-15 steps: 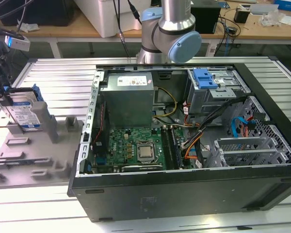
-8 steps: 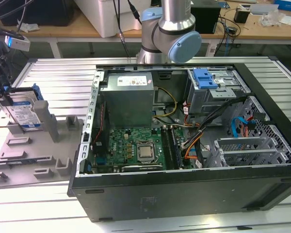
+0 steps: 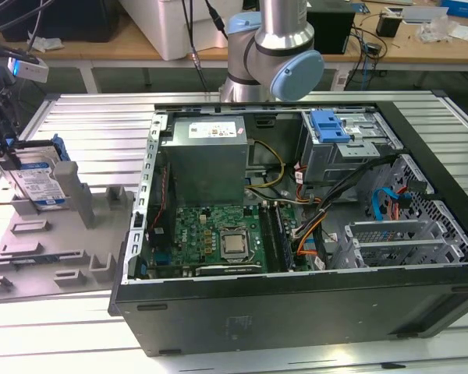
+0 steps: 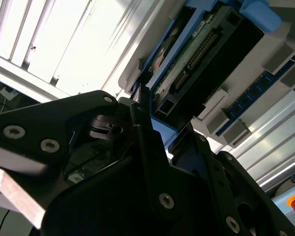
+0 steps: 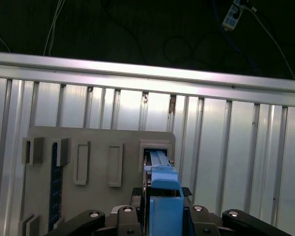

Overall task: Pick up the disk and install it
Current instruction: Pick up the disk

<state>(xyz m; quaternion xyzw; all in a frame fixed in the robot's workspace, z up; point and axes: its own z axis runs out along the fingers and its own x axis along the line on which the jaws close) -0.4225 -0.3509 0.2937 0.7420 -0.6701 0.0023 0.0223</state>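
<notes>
The gripper [image 3: 8, 152] is at the exterior view's far left, over the grey holding fixture [image 3: 70, 226]; the disk [image 3: 39, 183] stands upright on edge in a slot of that fixture, label face towards the camera and blue rails along its edges. In both wrist views the black fingers [image 4: 142, 120] sit one on each side of the disk's blue-railed upper edge, pinching it between them; the second wrist view shows the disk's circuit-board side and connector end. The disk's lower edge is seated in the fixture slot. The fixture lies on the slatted aluminium table [image 3: 93, 125], just beside the open computer case [image 3: 296, 312]; the disk is outside the case. Inside the case are a power supply [image 3: 207, 156], a motherboard [image 3: 210, 234] and a grey drive cage with a blue bracket [image 3: 327, 125] on top. The robot arm [image 3: 277, 54] rises behind the case.
</notes>
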